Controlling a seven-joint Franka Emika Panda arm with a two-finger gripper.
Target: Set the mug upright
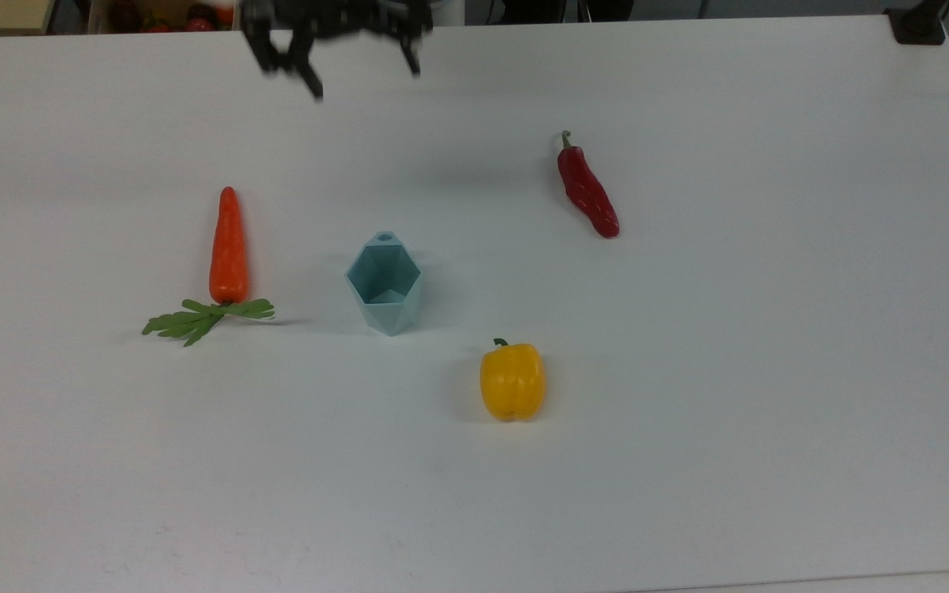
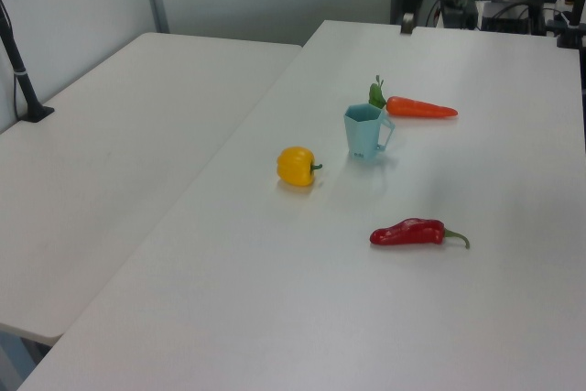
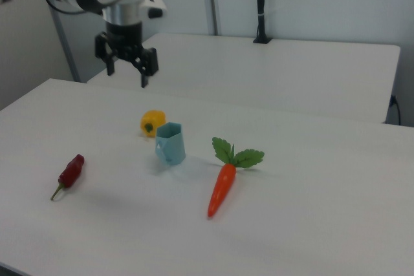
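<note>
The pale light-blue faceted mug (image 1: 384,284) stands upright on the white table (image 1: 689,412), its hexagonal mouth facing up and nothing inside. The left view shows the mug (image 2: 366,132) with its small handle on the left view's right. In the right view the mug (image 3: 170,143) sits between the yellow pepper and the carrot. My gripper (image 1: 362,76) hangs open and empty high above the table near the top view's upper edge, well clear of the mug. The right view has the gripper (image 3: 127,74) with its jaws spread wide, pointing down.
An orange carrot (image 1: 228,247) with green leaves lies to the top view's left of the mug. A yellow bell pepper (image 1: 511,381) sits at its lower right, and a red chili (image 1: 588,191) lies at the upper right. A second white table (image 2: 119,135) adjoins.
</note>
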